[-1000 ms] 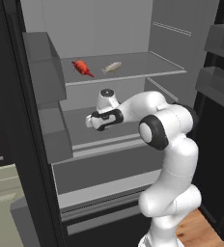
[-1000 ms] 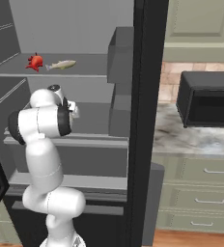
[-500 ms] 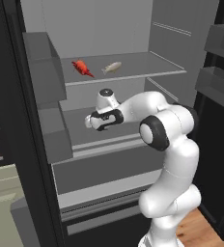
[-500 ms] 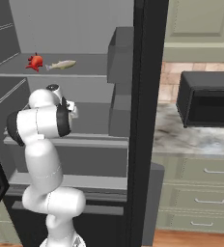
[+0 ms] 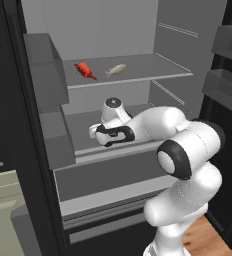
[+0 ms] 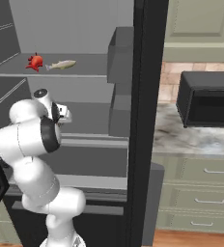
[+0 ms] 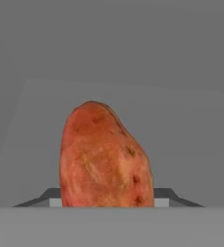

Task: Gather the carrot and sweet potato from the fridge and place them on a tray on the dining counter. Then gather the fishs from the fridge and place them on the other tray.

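Fingers [image 7: 106, 202] grip the sweet potato [image 7: 104, 157] (fridge [image 5: 113, 107] shelf).

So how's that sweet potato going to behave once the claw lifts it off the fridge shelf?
The sweet potato looks stiff and solid, so it probably won't flex or crush. Its rounded, lumpy sides may let it pivot or slip between the fingers. Set down, its oval shape could roll.

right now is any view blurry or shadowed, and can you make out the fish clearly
Left base view: flat even light, red crab and pale fish small but sharp on the fridge shelf. Right base view: the same, no glare. Hand view: sweet potato fills the middle, slightly soft-edged, on plain grey.
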Tool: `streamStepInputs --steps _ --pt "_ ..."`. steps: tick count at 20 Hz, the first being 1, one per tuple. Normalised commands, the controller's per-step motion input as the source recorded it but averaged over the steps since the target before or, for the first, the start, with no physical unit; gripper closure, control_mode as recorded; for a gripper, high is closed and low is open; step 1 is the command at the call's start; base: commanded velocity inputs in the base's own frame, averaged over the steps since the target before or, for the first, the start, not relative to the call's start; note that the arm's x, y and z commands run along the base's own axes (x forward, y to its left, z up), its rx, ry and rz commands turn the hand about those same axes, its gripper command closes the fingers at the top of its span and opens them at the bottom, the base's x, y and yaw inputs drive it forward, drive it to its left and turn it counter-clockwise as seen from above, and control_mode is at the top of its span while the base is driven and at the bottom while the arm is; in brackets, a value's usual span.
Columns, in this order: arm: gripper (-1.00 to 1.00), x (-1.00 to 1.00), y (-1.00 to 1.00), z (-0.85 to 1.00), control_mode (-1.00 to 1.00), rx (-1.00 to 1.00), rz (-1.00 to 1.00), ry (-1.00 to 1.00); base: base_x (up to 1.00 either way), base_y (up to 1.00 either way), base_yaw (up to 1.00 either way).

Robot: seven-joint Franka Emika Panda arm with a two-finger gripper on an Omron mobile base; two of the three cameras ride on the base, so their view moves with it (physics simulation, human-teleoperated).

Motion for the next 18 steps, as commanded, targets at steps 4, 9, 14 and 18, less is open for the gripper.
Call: streamStepInputs --steps 4,9,14,18 --pt "1.00 -0.66 -0.01 0.62 -1.00 0.10 -0.07 0.00 0.00 0.00 0.00" --pt "1.00 -0.79 -0.12 0.50 -1.00 0.10 -0.06 0.00 0.00 0.00 0.00" --pt "1.00 -0.76 -0.28 0.52 -1.00 0.05 -0.05 -0.01 0.00 0.00 0.00" --pt "1.00 -0.86 -0.30 0.31 -1.00 0.01 -0.01 -0.04 0.00 0.00 0.00"
